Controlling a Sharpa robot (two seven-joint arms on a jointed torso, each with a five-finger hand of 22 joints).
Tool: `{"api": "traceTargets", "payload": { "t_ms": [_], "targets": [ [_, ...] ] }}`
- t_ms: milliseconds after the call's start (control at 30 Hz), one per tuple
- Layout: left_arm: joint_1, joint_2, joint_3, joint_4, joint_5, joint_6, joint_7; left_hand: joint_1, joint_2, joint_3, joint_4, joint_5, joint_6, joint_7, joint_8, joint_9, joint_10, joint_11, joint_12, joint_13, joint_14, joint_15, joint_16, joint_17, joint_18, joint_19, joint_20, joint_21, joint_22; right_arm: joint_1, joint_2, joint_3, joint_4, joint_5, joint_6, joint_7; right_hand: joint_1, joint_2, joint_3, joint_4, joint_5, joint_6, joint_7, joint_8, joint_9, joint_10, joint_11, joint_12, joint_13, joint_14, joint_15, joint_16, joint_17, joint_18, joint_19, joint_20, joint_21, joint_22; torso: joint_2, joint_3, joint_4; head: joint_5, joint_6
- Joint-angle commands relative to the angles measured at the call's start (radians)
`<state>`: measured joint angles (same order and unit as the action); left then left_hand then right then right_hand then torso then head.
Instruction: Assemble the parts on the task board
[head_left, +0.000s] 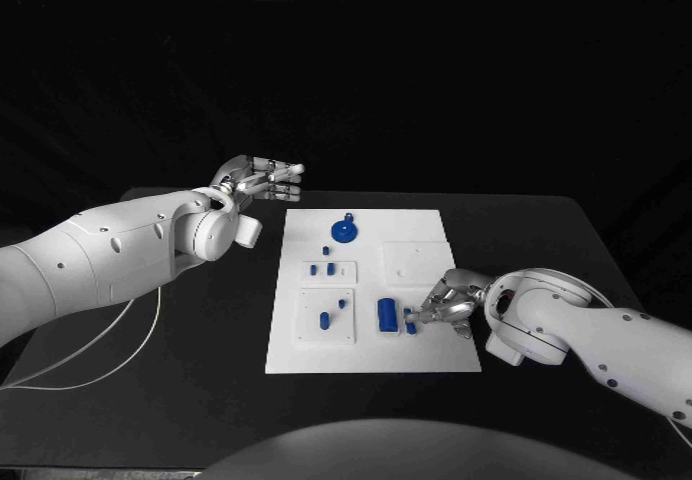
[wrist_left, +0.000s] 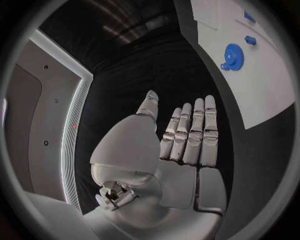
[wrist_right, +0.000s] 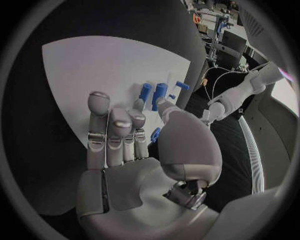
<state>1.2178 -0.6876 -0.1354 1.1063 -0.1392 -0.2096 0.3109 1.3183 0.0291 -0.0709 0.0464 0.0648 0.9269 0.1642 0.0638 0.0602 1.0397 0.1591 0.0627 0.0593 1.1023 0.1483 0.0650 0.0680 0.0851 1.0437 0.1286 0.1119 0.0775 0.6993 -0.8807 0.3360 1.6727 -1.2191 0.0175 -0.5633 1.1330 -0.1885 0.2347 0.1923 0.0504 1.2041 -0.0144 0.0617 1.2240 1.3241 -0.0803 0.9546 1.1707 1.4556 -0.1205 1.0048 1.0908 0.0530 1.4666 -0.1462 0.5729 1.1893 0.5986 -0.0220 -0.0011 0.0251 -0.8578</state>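
the white task board (head_left: 433, 350) lies flat in the middle of the black worktop (head_left: 173, 400). the right robot hand (head_left: 447, 300) is down over the near right part of the board, its fingers curled toward a small blue piece (head_left: 411, 327) at their tips; in the right wrist view that piece (wrist_right: 155, 134) sits between the thumb and the fingers (wrist_right: 116, 131). whether it is actually pinched or only touched, i cannot tell. just beside it, toward the board's middle, lies a larger blue cylinder (head_left: 387, 314). on the near left of the board a raised white square (head_left: 326, 316) carries two small blue pegs (head_left: 325, 320). a smaller white block (head_left: 330, 270) farther back carries two short blue pins (head_left: 330, 268). a round blue gear (head_left: 345, 230) lies at the far end of the board, and the left wrist view shows it too (wrist_left: 232, 53).

the left robot hand (head_left: 263, 180) is held above the worktop, off the board's far left corner, well apart from the parts. its fingers (wrist_left: 190, 134) are straight and side by side, the palm bare, holding nothing.
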Motion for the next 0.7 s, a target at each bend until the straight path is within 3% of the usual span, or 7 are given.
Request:
{"api": "traceTargets", "payload": {
  "t_ms": [33, 167, 267, 700],
  "targets": [
    [-0.001, 0.001, 0.001, 0.002, -0.002, 0.012, 0.006, -0.008, -0.005, 0.001, 0.004, -0.001, -0.005, 0.0, -0.003, -0.001, -0.009, 0.001, -0.002, -0.001, -0.006, -0.002, -0.003, 0.001, 0.009, -0.004, 0.006, 0.002, -0.001, -0.001, -0.007, 0.001, 0.004, 0.009, 0.092, 0.029, 0.023, 0.009, -0.001, -0.03, 0.003, 0.006, -0.001, 0.003, -0.001, -0.002, 0.006, 0.004, 0.001, 0.003, -0.002, -0.002, 0.0, -0.002, 0.045, 0.001, 0.004, 0.001, 0.001, 0.0004, 0.0, 0.0, -0.002],
    [-0.001, 0.0, 0.001, 0.003, -0.002, 0.012, 0.005, -0.008, -0.005, 0.001, 0.004, -0.001, -0.005, 0.0, -0.003, -0.001, -0.009, 0.001, -0.002, -0.001, -0.006, -0.002, -0.003, 0.001, 0.009, -0.004, 0.006, 0.002, -0.001, -0.001, -0.018, 0.001, 0.008, 0.009, 0.145, 0.038, 0.045, 0.028, 0.005, -0.103, 0.006, 0.009, -0.002, 0.002, -0.026, -0.001, 0.006, 0.004, -0.002, 0.003, 0.0, -0.002, -0.003, -0.003, 0.044, 0.004, 0.004, 0.003, 0.0, 0.0003, -0.0008, -0.001, -0.003],
    [-0.001, -0.001, 0.001, 0.004, -0.002, 0.012, 0.005, -0.008, -0.005, 0.001, 0.004, -0.001, -0.005, 0.0, -0.003, -0.001, -0.009, 0.001, -0.002, -0.001, -0.006, -0.002, -0.003, 0.001, 0.009, -0.004, 0.006, 0.002, -0.001, -0.001, -0.022, 0.001, 0.01, 0.009, 0.157, 0.042, 0.035, 0.039, 0.013, -0.126, 0.01, 0.011, -0.004, 0.002, -0.045, -0.001, 0.006, 0.005, -0.005, 0.002, 0.001, -0.002, -0.007, -0.003, 0.045, 0.004, 0.0, 0.004, 0.001, 0.001, -0.0012, -0.002, -0.003],
    [-0.001, -0.002, 0.001, 0.004, -0.002, 0.013, 0.004, -0.008, -0.005, 0.001, 0.004, -0.001, -0.005, 0.0, -0.003, -0.001, -0.009, 0.001, -0.002, -0.001, -0.006, -0.002, -0.003, 0.001, 0.009, -0.004, 0.006, 0.002, -0.001, -0.001, -0.022, 0.002, 0.007, 0.004, 0.16, 0.042, 0.023, 0.044, 0.003, -0.105, 0.012, 0.013, -0.004, 0.003, -0.044, 0.0, 0.006, 0.007, -0.005, 0.002, 0.001, -0.002, -0.01, -0.003, 0.045, 0.005, -0.001, 0.006, 0.001, 0.0, 0.0005, -0.003, -0.004]
  ]
}}
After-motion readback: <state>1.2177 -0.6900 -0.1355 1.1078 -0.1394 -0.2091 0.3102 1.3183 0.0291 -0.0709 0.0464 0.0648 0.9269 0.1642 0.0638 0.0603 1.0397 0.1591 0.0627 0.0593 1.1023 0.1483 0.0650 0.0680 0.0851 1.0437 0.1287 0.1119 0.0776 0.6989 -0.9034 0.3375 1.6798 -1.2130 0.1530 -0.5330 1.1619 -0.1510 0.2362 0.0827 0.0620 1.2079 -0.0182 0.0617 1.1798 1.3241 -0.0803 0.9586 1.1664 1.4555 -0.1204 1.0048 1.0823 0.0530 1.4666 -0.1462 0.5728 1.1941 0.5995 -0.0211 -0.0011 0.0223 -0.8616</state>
